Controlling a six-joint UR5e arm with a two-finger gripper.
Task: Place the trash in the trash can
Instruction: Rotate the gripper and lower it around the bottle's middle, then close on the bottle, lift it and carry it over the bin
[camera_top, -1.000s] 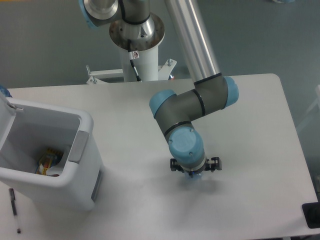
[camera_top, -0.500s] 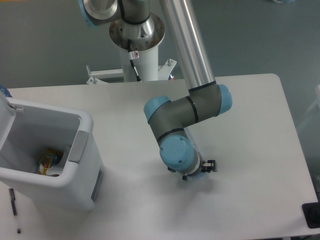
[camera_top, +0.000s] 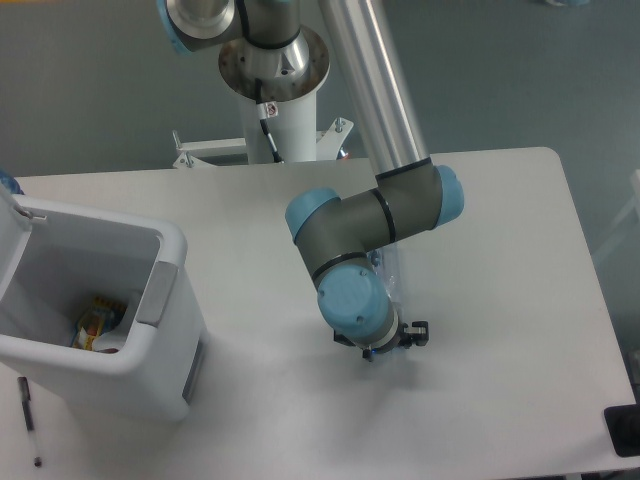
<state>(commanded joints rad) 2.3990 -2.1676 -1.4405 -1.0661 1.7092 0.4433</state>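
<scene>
fixed camera: the claw (camera_top: 385, 348) hangs low over the surface (camera_top: 500, 300), well right of the trash can (camera_top: 150, 380). a clear bottle (camera_top: 390, 275), apparently gripped, lies flat under the wrist, though the jaws are hidden. the can's open mouth lies left, with open room between.

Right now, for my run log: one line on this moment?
gripper low over table | jaws hidden | trash can lid open

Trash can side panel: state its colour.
Grey, on the white trash can; side panel shows in the fixed camera view.
</scene>
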